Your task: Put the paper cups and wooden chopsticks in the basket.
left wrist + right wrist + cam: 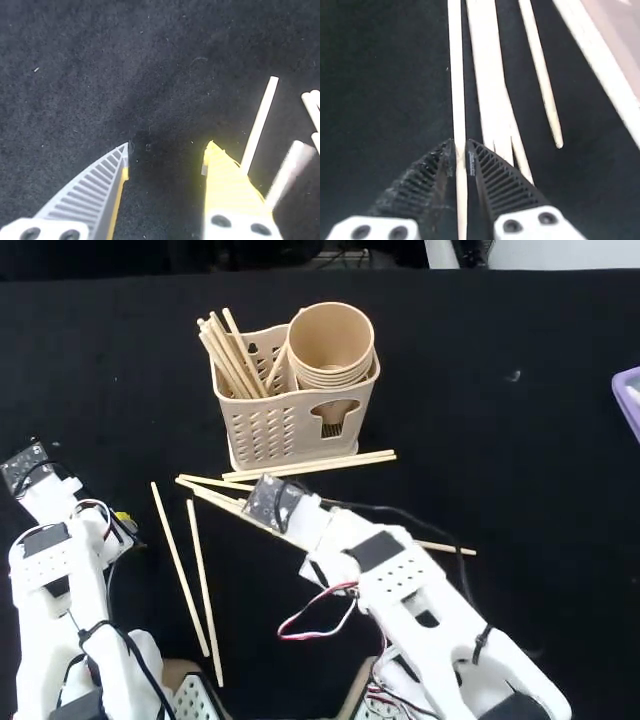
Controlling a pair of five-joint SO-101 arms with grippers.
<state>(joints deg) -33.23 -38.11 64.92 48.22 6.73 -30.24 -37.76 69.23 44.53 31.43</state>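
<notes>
A beige slotted basket (290,425) stands at the back centre, with several wooden chopsticks (232,355) and a stack of paper cups (330,340) inside it. More chopsticks lie on the black table: a pair (310,465) along the basket's front, a cluster (212,488) left of my right gripper, and two long ones (192,575) toward the front. My right gripper (461,152) is down at that cluster, shut on one chopstick (456,90), with others (490,100) beside it. My left gripper (167,149) hangs open over bare cloth at the front left, a chopstick (260,120) lying just past its yellow finger.
A purple object (628,395) pokes in at the right edge. Another chopstick (445,548) runs out from under the right arm. The black cloth (500,440) to the right of the basket is bare, as is the back left.
</notes>
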